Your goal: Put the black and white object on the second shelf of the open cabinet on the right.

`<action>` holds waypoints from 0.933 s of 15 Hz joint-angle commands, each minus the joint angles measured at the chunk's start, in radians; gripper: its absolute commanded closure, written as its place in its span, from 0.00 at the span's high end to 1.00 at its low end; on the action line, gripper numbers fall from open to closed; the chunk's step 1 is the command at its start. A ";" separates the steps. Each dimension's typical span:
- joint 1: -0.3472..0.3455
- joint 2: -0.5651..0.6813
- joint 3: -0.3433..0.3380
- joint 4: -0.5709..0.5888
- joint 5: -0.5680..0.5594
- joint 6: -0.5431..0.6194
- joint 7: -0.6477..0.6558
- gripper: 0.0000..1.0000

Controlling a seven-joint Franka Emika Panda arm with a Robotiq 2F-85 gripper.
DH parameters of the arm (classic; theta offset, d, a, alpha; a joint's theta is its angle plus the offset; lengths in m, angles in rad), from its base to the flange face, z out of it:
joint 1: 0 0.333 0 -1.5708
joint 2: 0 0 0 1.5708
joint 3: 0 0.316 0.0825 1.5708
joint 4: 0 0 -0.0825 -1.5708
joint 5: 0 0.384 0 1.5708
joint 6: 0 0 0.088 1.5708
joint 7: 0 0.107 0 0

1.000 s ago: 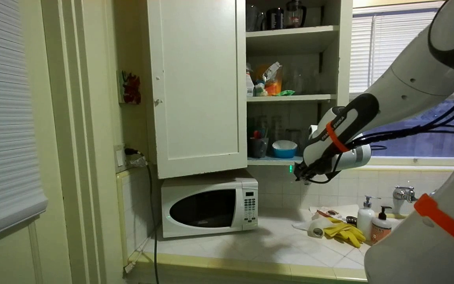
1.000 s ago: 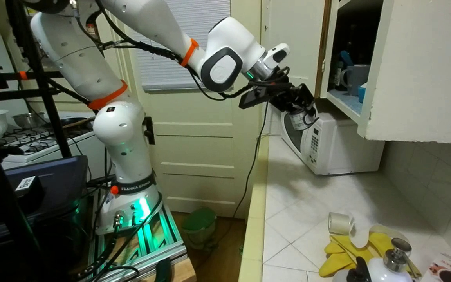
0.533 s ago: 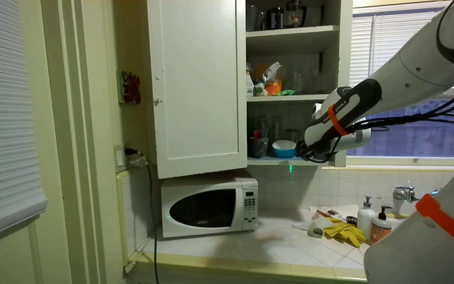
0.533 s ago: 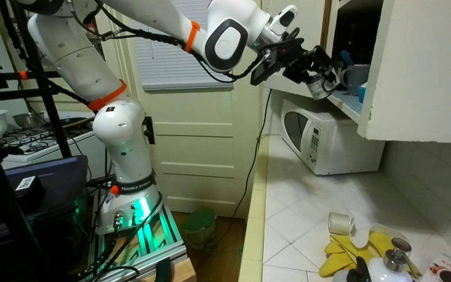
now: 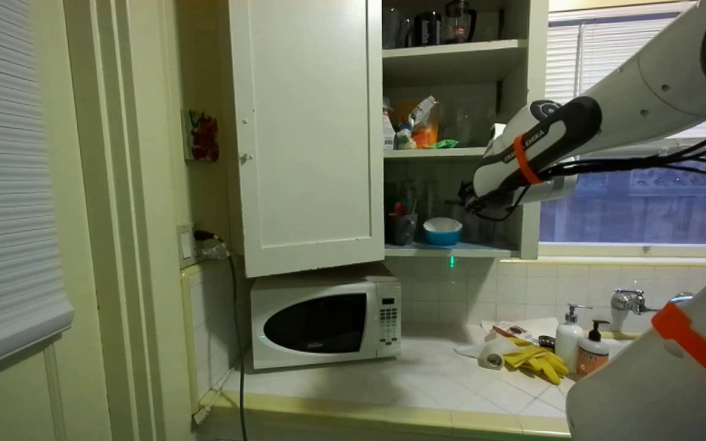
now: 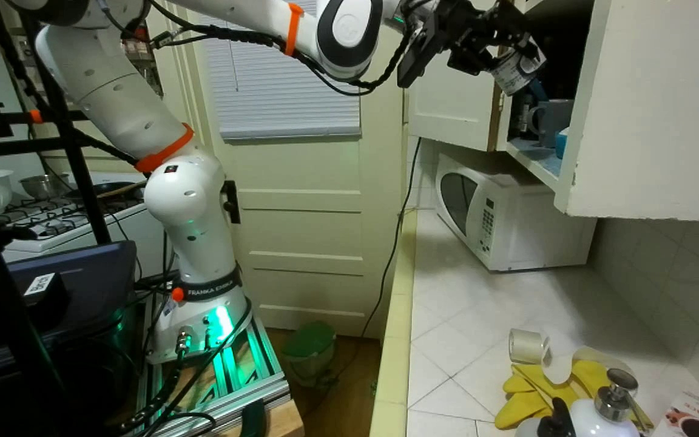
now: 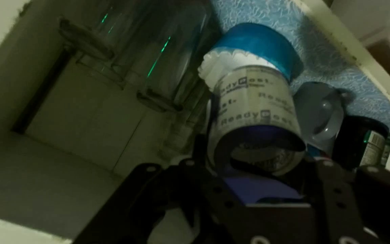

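A white tape roll with dark lettering [image 7: 256, 101] is the black and white object. My gripper [image 7: 256, 157] is shut on it, a finger at each side. The roll [image 6: 514, 71] is held tilted in the air at the front of the open cabinet [image 5: 532, 184]; how far inside it is, I cannot tell. The second shelf [image 5: 451, 152], with orange and red packages, is above my gripper [image 5: 467, 195]. In the upside-down wrist view, the underside of a board [image 7: 46, 189], apparently this shelf, shows at lower left. The roll is hidden in an exterior view behind the gripper.
On the bottom board stand a blue bowl [image 5: 442, 233], a grey mug [image 7: 318, 112], a black container [image 7: 359, 142] and clear glasses [image 7: 178, 57]. The cabinet door [image 5: 313, 135] hangs open above the microwave [image 5: 328, 318]. Yellow gloves [image 5: 537, 358] and soap bottles [image 5: 569, 337] are on the counter.
My gripper has risen steadily with the tape roll, from below the bottom board to above the level of the blue bowl, and moved a little toward the cabinet.
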 commanded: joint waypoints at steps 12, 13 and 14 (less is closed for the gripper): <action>0.006 -0.116 -0.014 0.001 -0.008 0.127 0.002 0.31; 0.000 -0.100 0.001 0.034 0.006 0.183 0.024 0.31; -0.007 -0.091 0.013 0.063 0.017 0.221 0.041 0.31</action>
